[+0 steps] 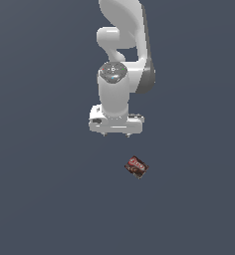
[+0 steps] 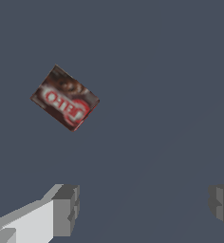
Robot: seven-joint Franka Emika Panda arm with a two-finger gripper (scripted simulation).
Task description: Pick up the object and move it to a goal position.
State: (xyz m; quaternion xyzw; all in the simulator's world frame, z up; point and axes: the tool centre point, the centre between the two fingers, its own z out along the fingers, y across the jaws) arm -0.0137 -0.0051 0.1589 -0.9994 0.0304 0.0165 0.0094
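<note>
Small flat rectangular box (image 1: 136,167), dark brown with a red label and whitish lettering, lies flat on a plain matte slate-grey surface (image 1: 45,199). Edges crisp, box turned at an angle to the picture frame. Surface uniform, no texture, no seams.

Arm (image 1: 122,64) is smooth glossy white with grey joint sections, rounded casings, a circular grey cap on top of the wrist joint. Below it a wide flat white flange block.

Exterior view: the box sits just beyond the gripper (image 1: 115,133), toward the exterior view's right and lower in the picture, apart from it, not touching. Fingers barely show here, only small nubs under the flange; jaw spacing unreadable from this view.

Wrist view: the gripper (image 2: 144,209) shows two blocky grey fingertips (image 2: 66,209), squared off, one on a white finger body, the other cut off at the picture edge. Wide gap between them, only bare surface in the gap; jaws spread wide and holding nothing. The box (image 2: 65,98) is clear of both fingers, well off the line between them. Label detail readable only here: red oval band with whitish letters, glossy brown patch on the side away from the fingers. The arm's body does not appear in this view.
</note>
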